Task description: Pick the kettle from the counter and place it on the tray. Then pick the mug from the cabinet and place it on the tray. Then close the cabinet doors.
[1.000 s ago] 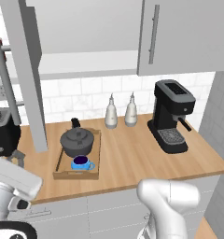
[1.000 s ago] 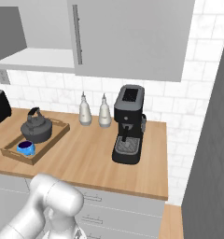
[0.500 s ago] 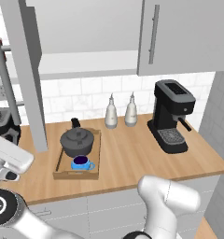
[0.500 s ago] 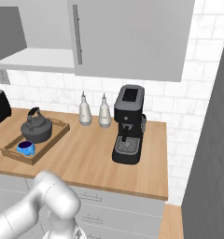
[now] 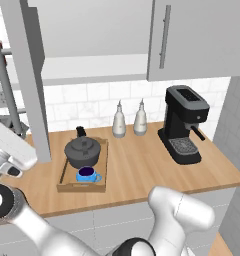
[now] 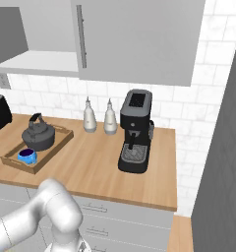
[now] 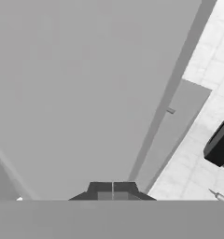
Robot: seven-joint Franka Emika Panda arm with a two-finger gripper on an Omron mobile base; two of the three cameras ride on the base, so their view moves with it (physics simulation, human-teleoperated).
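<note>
Claw [image 7: 113, 190] closed, empty, facing the grey cabinet door [image 7: 86, 84]. Kettle [image 5: 82, 151] and mug [image 5: 87, 174] sit in tray [image 5: 103, 167] on bench [image 5: 142, 170].

White tiled wall [image 5: 92, 97] behind the countertop. A black coffee machine [image 5: 184, 124] stands at the right, two pale bottles [image 5: 129, 119] against the tiles beside it. A dark grey side wall [image 6: 218, 147] closes the right end; pale drawer fronts [image 6: 120, 219] below.

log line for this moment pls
kettle on tray | mug on tray | left cabinet door open | gripper shut, facing door panel
</note>
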